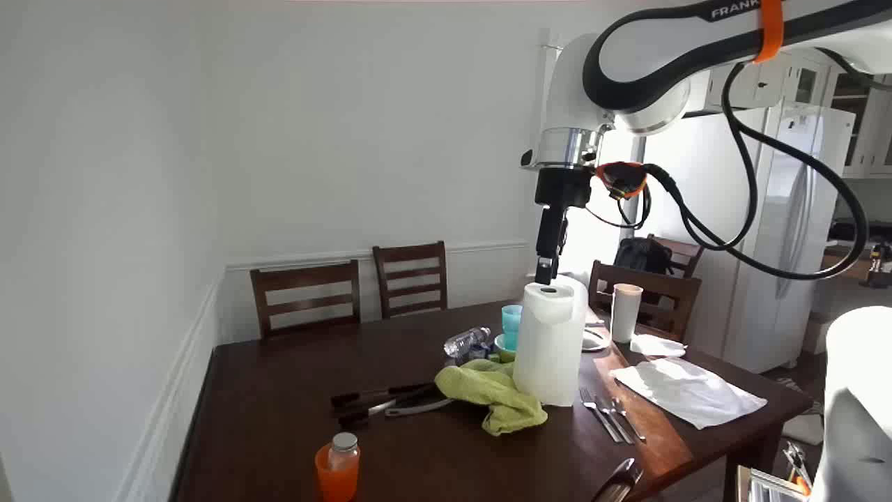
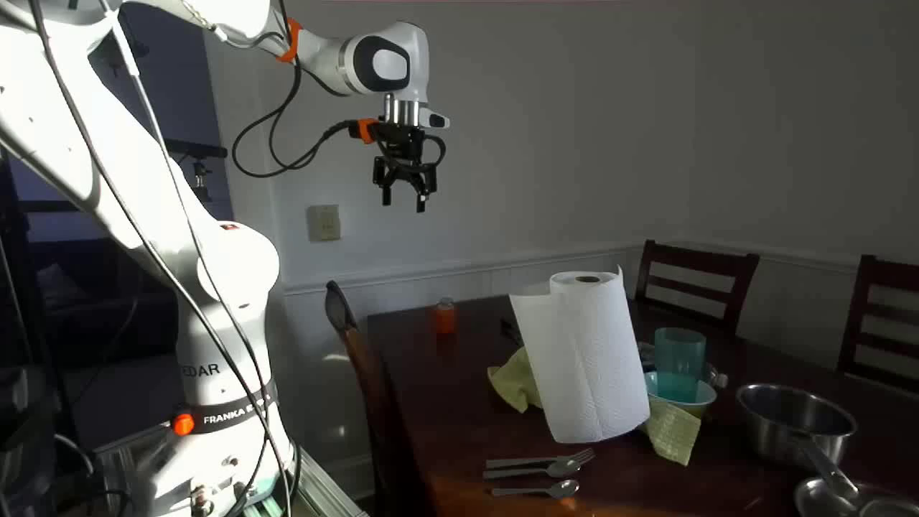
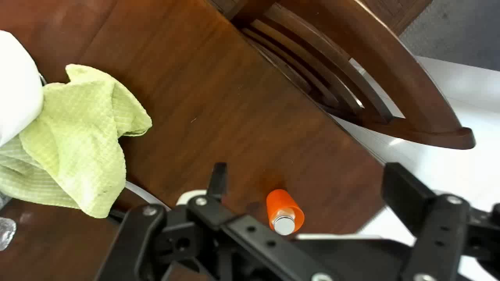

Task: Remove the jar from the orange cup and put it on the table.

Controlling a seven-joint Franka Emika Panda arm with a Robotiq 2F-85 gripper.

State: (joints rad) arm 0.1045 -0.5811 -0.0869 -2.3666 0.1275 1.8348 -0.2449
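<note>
The jar, pale with a grey lid, stands inside the orange cup, its top showing above the rim. In an exterior view the jar (image 1: 343, 457) and orange cup (image 1: 338, 484) are at the near edge of the picture, on the dark table (image 1: 279, 397). They also show small in an exterior view, the cup (image 2: 445, 320) and jar top (image 2: 446, 302) near the table's corner. In the wrist view the jar lid (image 3: 284, 225) and cup (image 3: 279, 201) appear between the spread fingers. My gripper (image 2: 403, 202) is open and empty, high above the table, well apart from the cup.
A tall paper-towel roll (image 1: 547, 355) stands mid-table beside a yellow-green cloth (image 1: 495, 401). Dark-handled utensils (image 1: 390, 404) lie between cloth and cup. Cutlery (image 2: 531, 470), a teal cup (image 2: 678, 362) and a metal pot (image 2: 793, 424) are also there. A chair (image 3: 375, 66) stands at the table edge.
</note>
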